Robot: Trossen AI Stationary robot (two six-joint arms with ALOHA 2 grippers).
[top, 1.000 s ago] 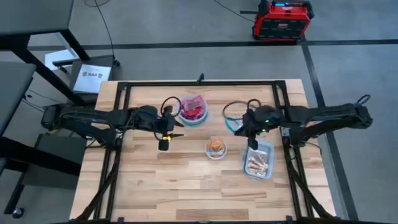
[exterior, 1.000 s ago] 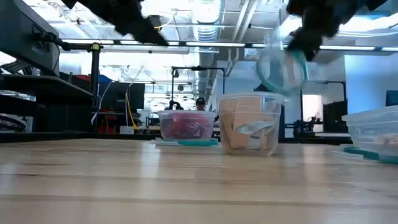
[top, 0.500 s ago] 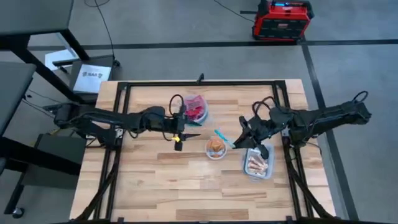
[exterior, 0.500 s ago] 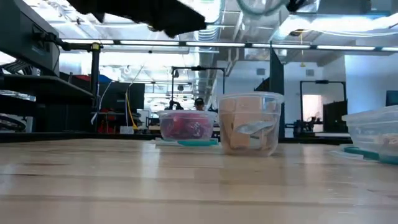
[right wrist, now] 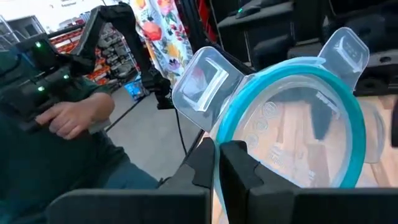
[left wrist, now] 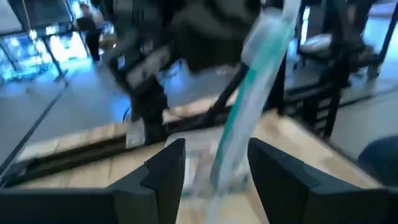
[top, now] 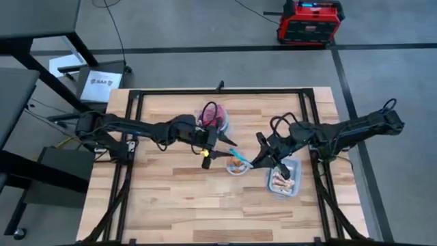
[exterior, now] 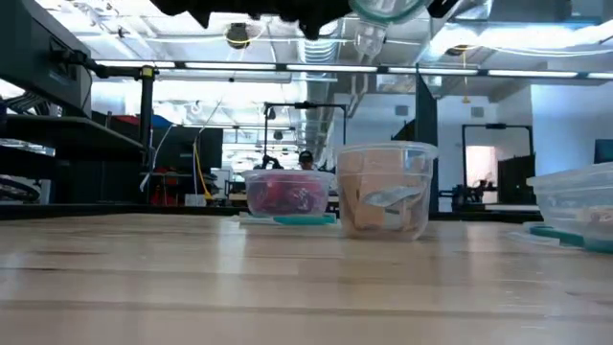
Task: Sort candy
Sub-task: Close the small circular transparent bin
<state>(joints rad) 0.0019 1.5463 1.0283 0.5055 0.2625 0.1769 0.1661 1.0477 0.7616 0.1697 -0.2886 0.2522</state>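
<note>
the right pincer [right wrist: 214, 163] is clamped on a teal-rimmed lid [right wrist: 292, 124] held above the centre bowl of candy [top: 237, 162]; the left pincer [left wrist: 211, 168] gapes wide around its edge. a mistimed handover could drop it onto the counter [top: 177, 198].

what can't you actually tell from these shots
- High view: the candy in the middle bowl is partly covered by the lid the right gripper holds, and is too small to count.
- Low view: both grippers are cut off by the top edge.
- Left wrist view: motion blur hides whether the left gripper touches the lid between its fingers.
- Tub contents: too small to tell wrapper colours.
</note>
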